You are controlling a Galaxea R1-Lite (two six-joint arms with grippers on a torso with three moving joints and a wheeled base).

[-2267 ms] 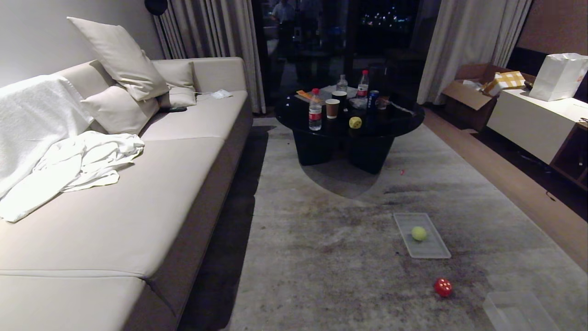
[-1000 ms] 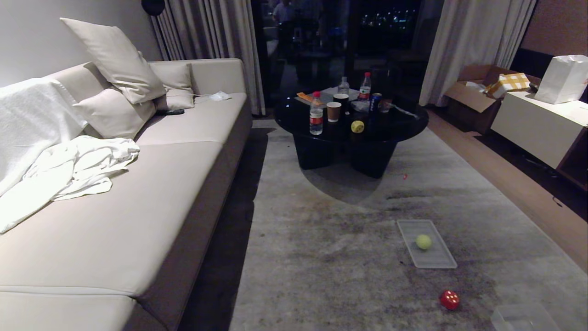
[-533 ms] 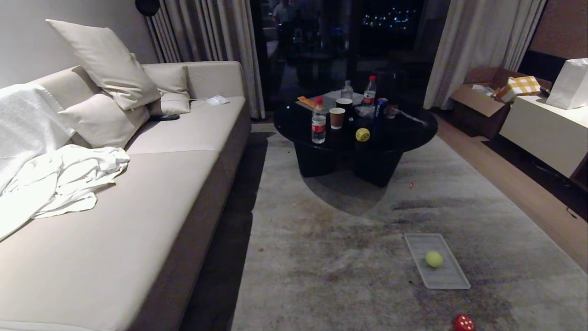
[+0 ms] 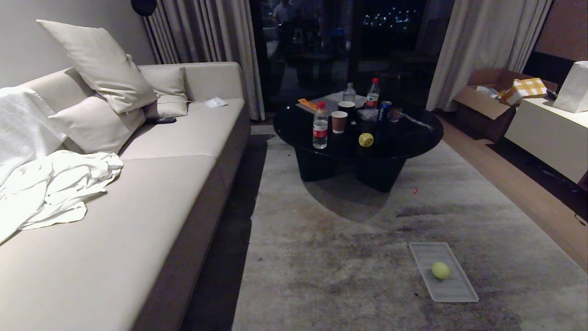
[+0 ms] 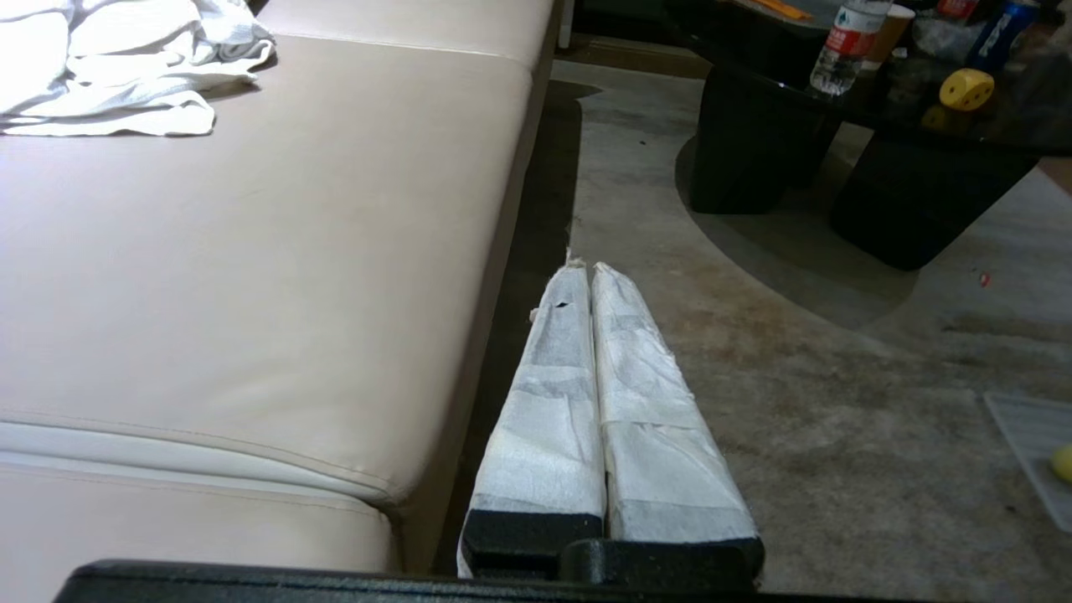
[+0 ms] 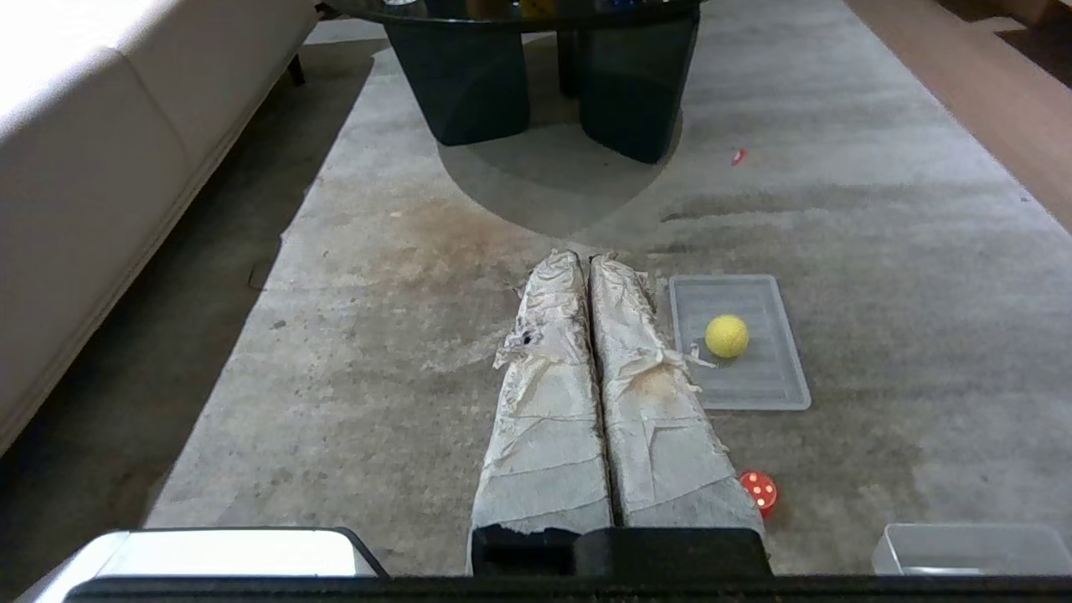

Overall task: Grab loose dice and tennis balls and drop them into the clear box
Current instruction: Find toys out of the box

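The whole scene has slid down the head view, so the base is advancing. Right gripper (image 6: 589, 264), jaws pressed together and empty, sits nearest the tennis ball (image 6: 726, 336) on the lid panel (image 6: 775, 385), just ahead to its right; the left gripper (image 5: 584, 272) is likewise closed.

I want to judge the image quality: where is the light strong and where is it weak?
Head view: dim room, black coffee table swallows detail, white blanket glows. Left wrist view: sofa evenly bright. Right wrist view: sofa edge washed out; tennis ball clear.
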